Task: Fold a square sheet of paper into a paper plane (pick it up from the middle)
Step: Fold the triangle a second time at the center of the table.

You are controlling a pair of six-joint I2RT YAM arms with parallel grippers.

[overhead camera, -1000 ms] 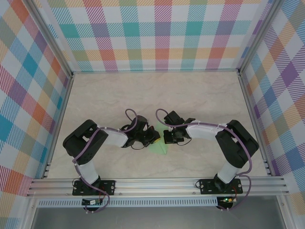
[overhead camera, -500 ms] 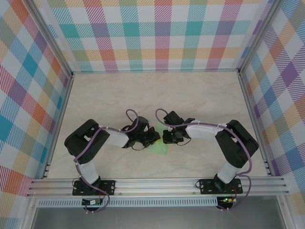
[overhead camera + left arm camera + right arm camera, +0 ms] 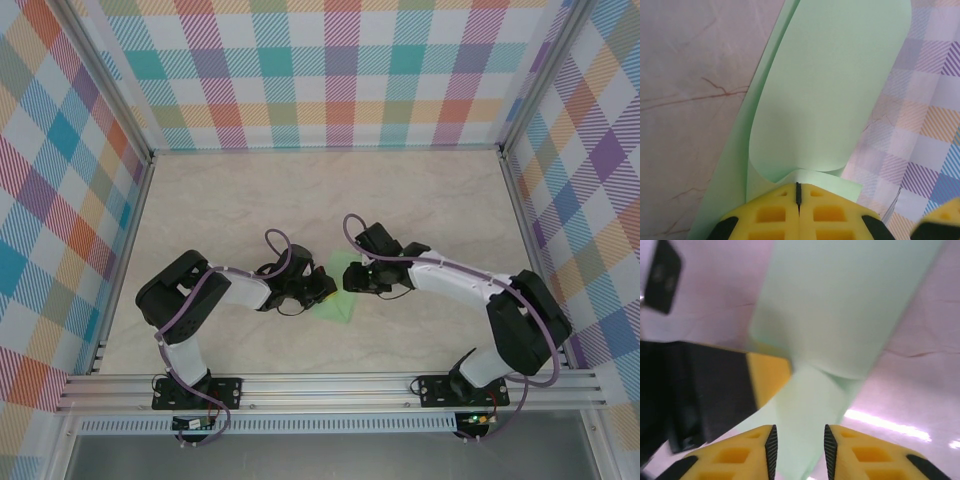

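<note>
The square sheet of paper [image 3: 341, 305] is pale mint green and lies mid-table between both grippers, curled over on itself in a loose fold [image 3: 830, 85]. My left gripper [image 3: 322, 290] is shut on the sheet's near edge, with its yellow pads [image 3: 798, 192] pressed together over the paper. My right gripper [image 3: 350, 279] faces it from the right. Its jaws [image 3: 799, 440] stand apart, with the paper [image 3: 850, 305] lying under and between them, untouched by the pads. The left gripper's yellow finger [image 3: 767, 375] shows in the right wrist view against the sheet.
The marble-patterned table [image 3: 250, 200] is fenced by metal rails and checked cloth walls [image 3: 330, 70]. Both arm bases stand on the near rail [image 3: 320, 385]. Purple cables loop over each wrist.
My right gripper has opened and let go of the paper, and the right arm's elbow has swung out to the right. The left gripper has stayed shut on the sheet.
</note>
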